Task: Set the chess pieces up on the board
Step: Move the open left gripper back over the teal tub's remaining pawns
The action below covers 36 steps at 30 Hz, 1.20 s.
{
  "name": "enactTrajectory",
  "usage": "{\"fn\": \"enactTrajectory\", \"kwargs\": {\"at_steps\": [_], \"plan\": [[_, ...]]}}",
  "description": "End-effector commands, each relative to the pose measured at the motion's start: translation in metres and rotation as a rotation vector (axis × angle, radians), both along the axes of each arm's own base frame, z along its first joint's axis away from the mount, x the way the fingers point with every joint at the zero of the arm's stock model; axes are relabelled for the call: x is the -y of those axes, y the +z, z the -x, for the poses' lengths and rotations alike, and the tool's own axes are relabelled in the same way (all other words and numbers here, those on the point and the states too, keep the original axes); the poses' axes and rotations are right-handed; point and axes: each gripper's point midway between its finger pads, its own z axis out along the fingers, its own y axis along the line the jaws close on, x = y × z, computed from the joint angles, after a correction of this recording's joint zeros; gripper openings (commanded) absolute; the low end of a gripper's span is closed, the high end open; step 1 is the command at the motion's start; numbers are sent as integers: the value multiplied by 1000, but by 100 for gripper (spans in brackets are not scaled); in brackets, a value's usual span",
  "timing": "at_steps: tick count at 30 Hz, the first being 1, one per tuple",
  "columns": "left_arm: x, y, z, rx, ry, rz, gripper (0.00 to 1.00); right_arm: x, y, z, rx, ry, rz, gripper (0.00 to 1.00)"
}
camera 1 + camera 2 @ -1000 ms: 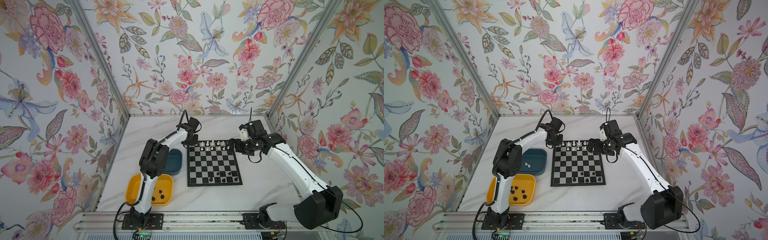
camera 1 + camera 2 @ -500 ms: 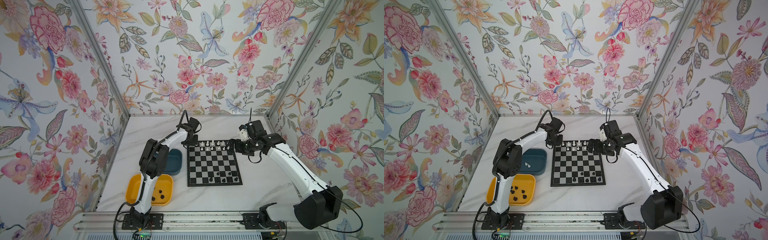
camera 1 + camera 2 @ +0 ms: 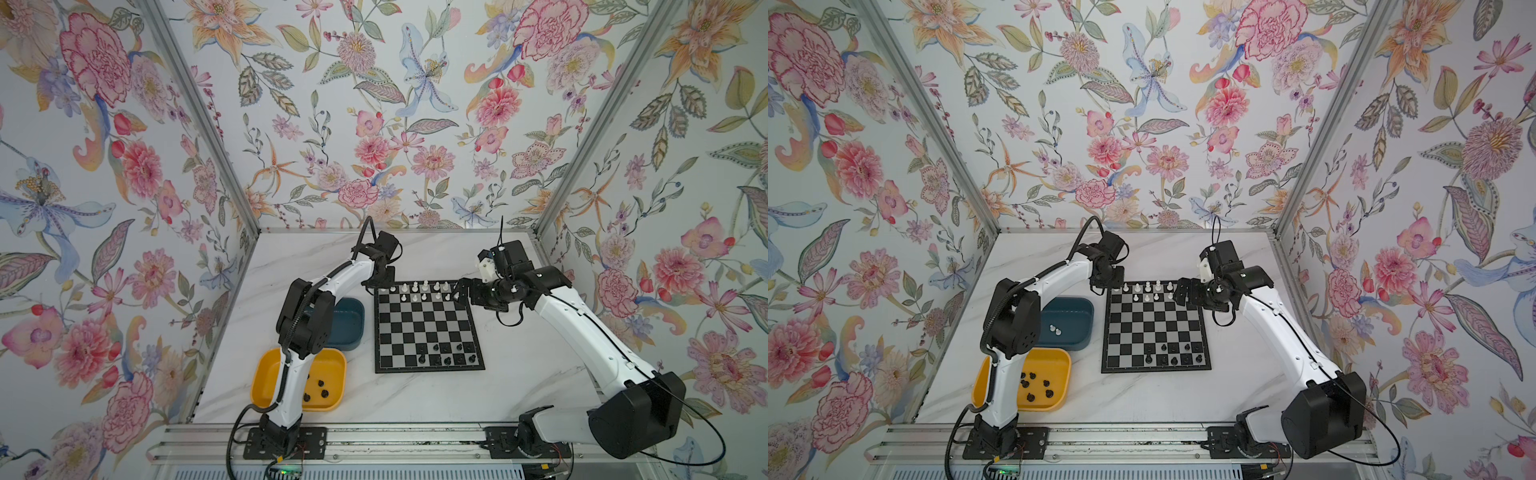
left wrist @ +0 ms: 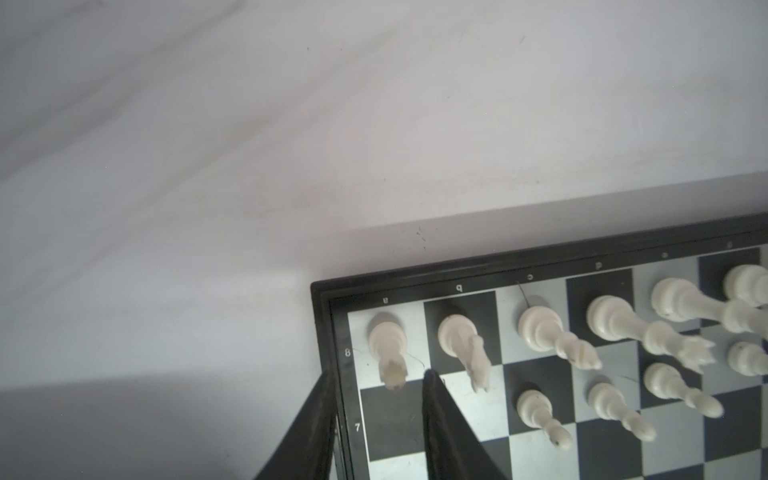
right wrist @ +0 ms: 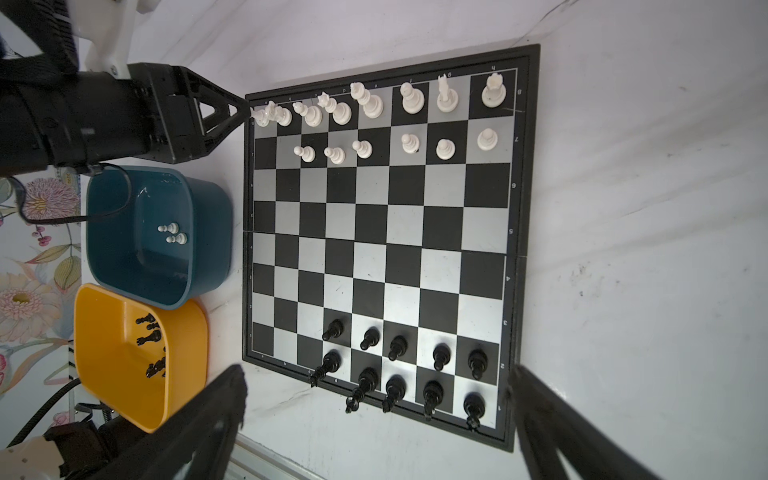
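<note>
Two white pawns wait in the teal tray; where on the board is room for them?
The two pawn-row squares between the board edge by the teal tray and the six white pawns are bare; the left gripper hovers there. Middle rows are bare too. White's back row is full.

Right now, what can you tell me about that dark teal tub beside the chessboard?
The teal tub looks like smooth plastic: rounded corners, fairly tall walls, open top. It stands upright on the white table, close beside the chessboard, with the yellow tray right next to its near side; whether they touch is unclear. Two small white pawns are all it holds.
</note>
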Motion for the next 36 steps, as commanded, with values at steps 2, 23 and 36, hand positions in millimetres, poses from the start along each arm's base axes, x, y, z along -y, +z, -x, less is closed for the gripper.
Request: {"fn": "enactTrajectory", "kwargs": {"at_steps": [2, 23, 36], "plan": [[-23, 77, -1, 130, 36, -15, 38, 1, 7, -1, 23, -10, -15, 99], [-184, 18, 124, 17, 366, -87, 38, -48, -2, -8, 3, 127, -45, 99], [-188, -35, 130, -58, 358, -65, 36, -47, 1, 1, 15, 108, -32, 99]]}}
